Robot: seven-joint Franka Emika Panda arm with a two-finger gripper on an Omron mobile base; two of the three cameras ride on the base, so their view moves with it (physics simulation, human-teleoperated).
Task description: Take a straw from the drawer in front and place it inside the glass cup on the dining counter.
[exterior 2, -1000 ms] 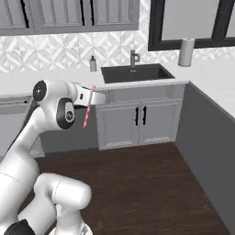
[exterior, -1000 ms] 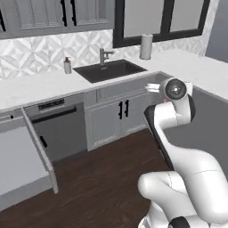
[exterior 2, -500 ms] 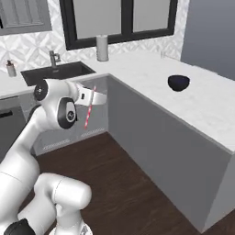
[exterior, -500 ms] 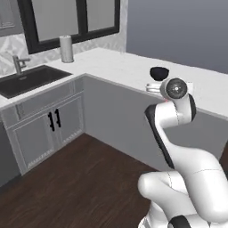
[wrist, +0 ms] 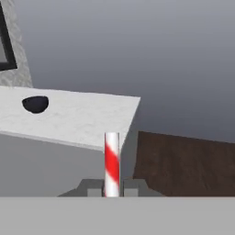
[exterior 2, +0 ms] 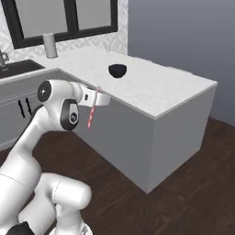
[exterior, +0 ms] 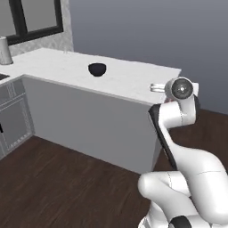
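Observation:
My gripper (exterior 2: 95, 97) is shut on the straw (exterior 2: 91, 115), a thin red-and-white striped stick that hangs down from the fingers. In the hand view the straw (wrist: 112, 159) stands upright between the two fingertips of the gripper (wrist: 112, 188). From the left base view the gripper (exterior: 156, 87) sits level with the near edge of the dining counter (exterior: 129, 80), a white marble top (exterior 2: 156, 87). A faint clear shape at the counter's back by the wall may be the glass cup (exterior 2: 108, 47). The drawer is out of view.
A dark bowl (exterior: 97, 69) sits on the dining counter (wrist: 82, 120), also visible as the bowl (exterior 2: 118, 70) and the bowl (wrist: 35, 104). A paper towel roll (exterior 2: 49, 45) stands by the window, left of it a dark sink (exterior 2: 16, 68). Dark wood floor (exterior 2: 193, 174) lies right of the counter's end.
The whole picture has swung: the sink and cabinets slid off to the left and the dining counter with the bowl came into the middle. The straw stays in my shut gripper.

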